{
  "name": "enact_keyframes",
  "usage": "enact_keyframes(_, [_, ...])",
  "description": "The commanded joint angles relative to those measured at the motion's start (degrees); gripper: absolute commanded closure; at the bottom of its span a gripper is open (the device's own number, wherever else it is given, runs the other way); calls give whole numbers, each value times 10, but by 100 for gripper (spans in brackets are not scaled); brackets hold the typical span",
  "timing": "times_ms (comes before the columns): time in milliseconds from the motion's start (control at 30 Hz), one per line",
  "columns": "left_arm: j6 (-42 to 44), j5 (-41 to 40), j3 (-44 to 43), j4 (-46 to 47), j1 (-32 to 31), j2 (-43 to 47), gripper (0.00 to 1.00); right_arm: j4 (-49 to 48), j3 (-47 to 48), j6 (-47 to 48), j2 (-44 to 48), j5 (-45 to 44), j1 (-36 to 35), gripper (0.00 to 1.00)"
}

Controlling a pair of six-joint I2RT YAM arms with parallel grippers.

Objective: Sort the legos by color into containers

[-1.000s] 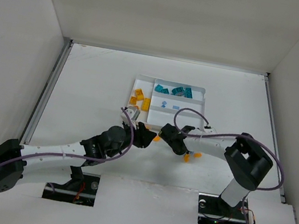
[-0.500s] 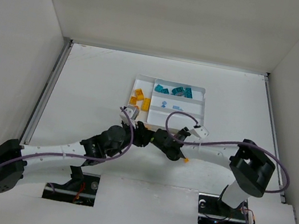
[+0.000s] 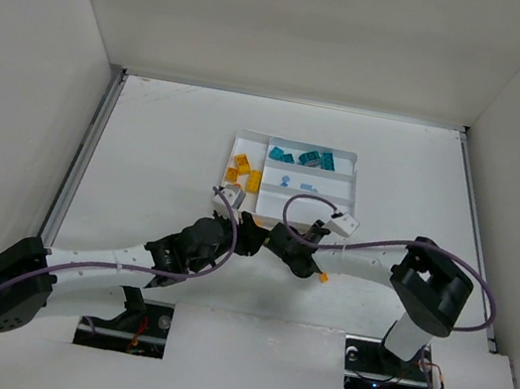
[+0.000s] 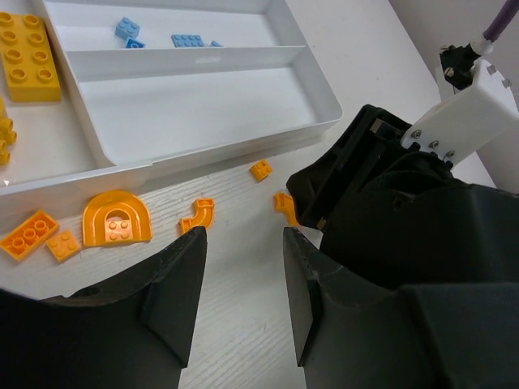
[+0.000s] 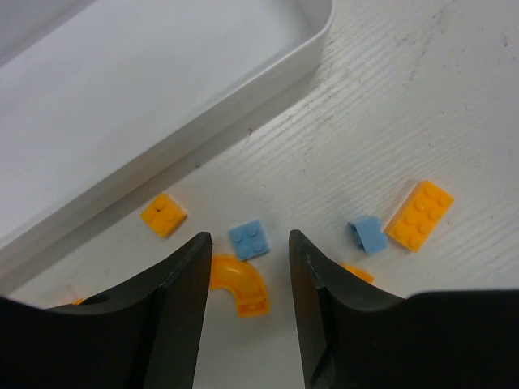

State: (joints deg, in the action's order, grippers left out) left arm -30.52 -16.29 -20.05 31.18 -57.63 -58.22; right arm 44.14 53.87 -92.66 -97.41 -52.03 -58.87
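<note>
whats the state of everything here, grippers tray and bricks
left gripper, open, holding nothing
right gripper, open, holding nothing
tray, flat on the table, nearest long section empty
teal bricks, in the far long section
yellow-orange brick, lying flat in the narrow section
orange arch, loose on the table outside the tray
light blue brick, loose on the table outside the tray

The left gripper (image 3: 251,236) and right gripper (image 3: 278,238) meet just near of the white tray (image 3: 353,187); an orange brick (image 3: 324,277) lies right of them.
</note>
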Motion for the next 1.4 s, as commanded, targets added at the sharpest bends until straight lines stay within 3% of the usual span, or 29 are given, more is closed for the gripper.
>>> enact_keyframes(0, [6,3,-1,31,3,12,60,-57,-13,49,4,-1,10,52])
enact_keyframes(300, [6,3,-2,32,3,4,60,-155,-48,92,5,33,26,63])
enact_keyframes(467, [6,3,-2,32,4,4,60,-149,-51,87,14,28,26,76])
enact_keyframes(700, [6,3,-3,34,1,-4,60,-112,-47,100,86,6,25,78])
enact_keyframes(867, [6,3,-8,41,-6,-22,61,-148,-27,197,132,3,49,78])
enact_keyframes(1000, [7,3,-12,47,-10,-43,62,-252,-15,317,141,21,103,78])
enact_keyframes(1200, [10,-1,-19,51,-13,-80,64,-420,4,444,101,119,196,77])
enact_keyframes(1367, [21,-14,-35,45,-18,-123,71,-454,58,477,36,182,246,76])
